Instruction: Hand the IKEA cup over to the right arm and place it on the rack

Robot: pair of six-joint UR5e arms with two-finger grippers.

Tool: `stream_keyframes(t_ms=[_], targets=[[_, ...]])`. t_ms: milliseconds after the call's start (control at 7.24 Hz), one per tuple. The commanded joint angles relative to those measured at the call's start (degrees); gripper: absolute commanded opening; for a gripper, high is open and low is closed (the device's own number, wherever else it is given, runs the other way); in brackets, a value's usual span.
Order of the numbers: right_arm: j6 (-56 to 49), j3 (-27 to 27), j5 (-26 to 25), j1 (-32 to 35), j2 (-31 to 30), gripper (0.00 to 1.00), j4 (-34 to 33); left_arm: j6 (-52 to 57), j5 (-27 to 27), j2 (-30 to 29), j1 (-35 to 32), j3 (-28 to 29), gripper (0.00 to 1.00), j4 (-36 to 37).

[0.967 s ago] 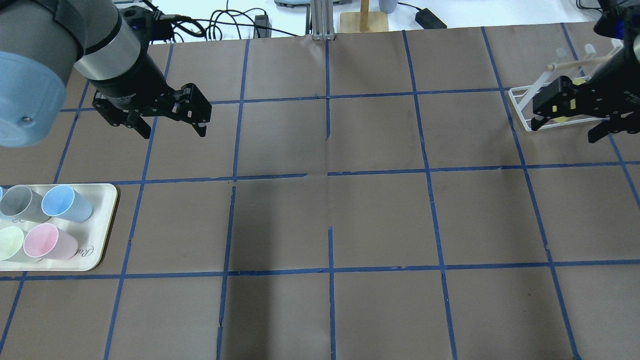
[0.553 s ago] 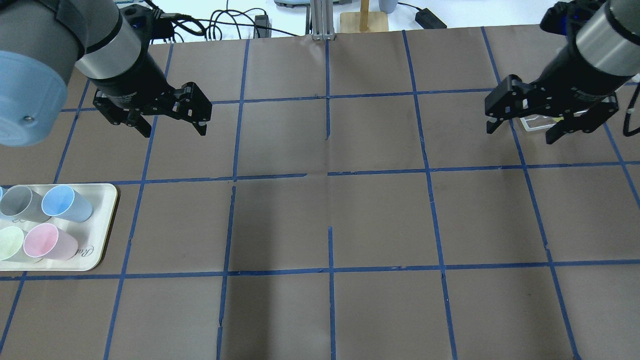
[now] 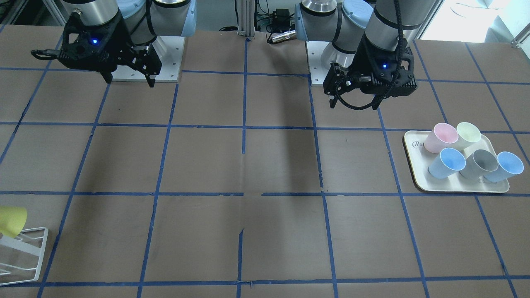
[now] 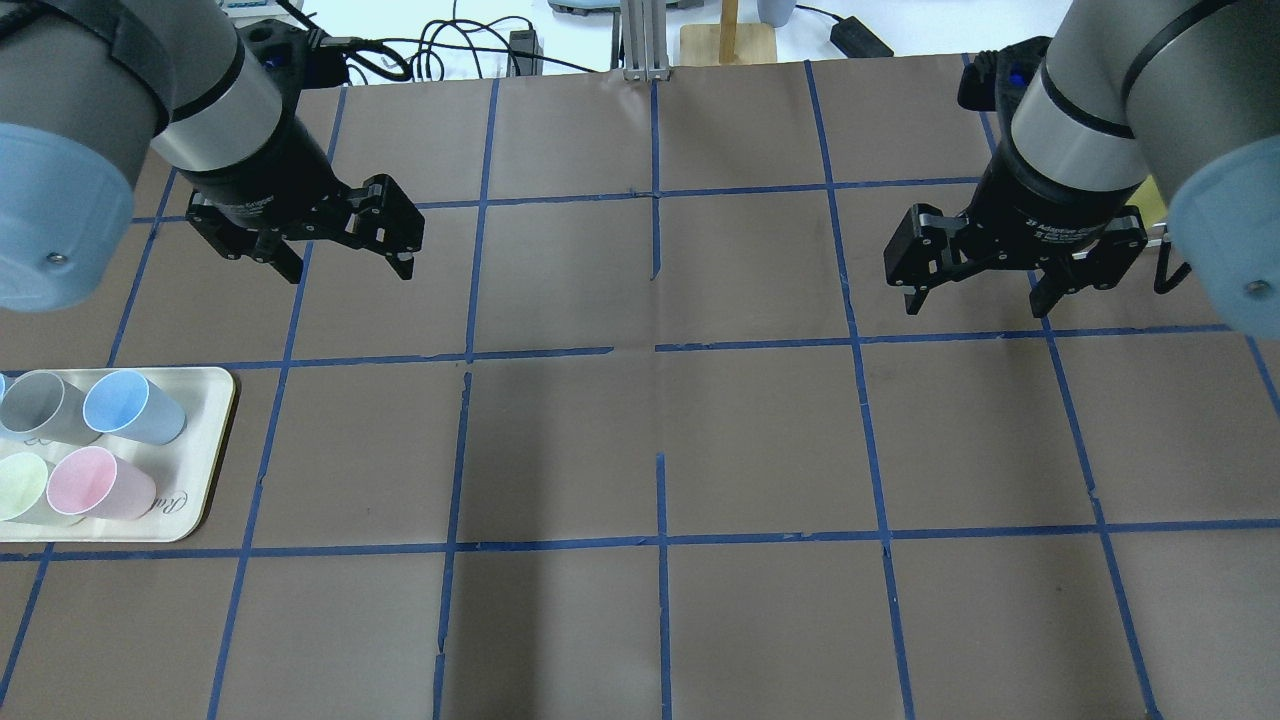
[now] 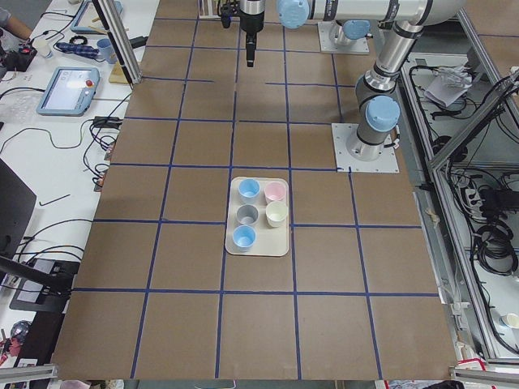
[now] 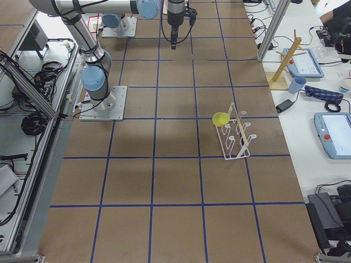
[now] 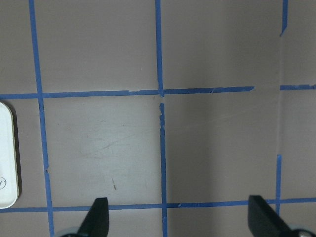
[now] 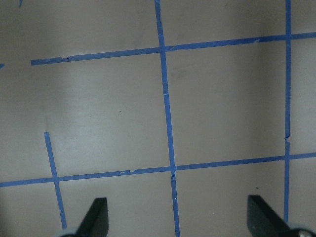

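Sideways on the upper end of the white wire rack sat the bright yellow IKEA cup, near the surface's edge on the robot's right. Well apart from it, the right end effector hovered with jaws spread wide, holding nothing. The left end effector hung likewise, wide open and empty. A cream tray held five pastel cups.

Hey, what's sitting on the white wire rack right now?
One yellow cup, tilted on its side on a peg at one end of the rack; the other pegs look bare. From overhead, the right arm mostly covers the rack.
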Motion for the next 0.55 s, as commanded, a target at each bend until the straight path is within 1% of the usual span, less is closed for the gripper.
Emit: stream_keyframes(t_ms=[0, 276, 414], targets=[[-0.1, -1.1, 1.6, -0.5, 0.1, 1.0, 0.9, 0.0, 0.0, 0.0, 0.0, -0.1, 1.0, 0.0], [-0.1, -1.3, 2.2, -0.7, 0.2, 1.0, 1.1, 0.0, -0.1, 0.1, 0.0, -0.1, 1.0, 0.0], [-0.2, -1.3, 3.5, -0.8, 0.7, 1.0, 1.0, 0.0, -0.1, 0.1, 0.0, -0.1, 1.0, 0.0]])
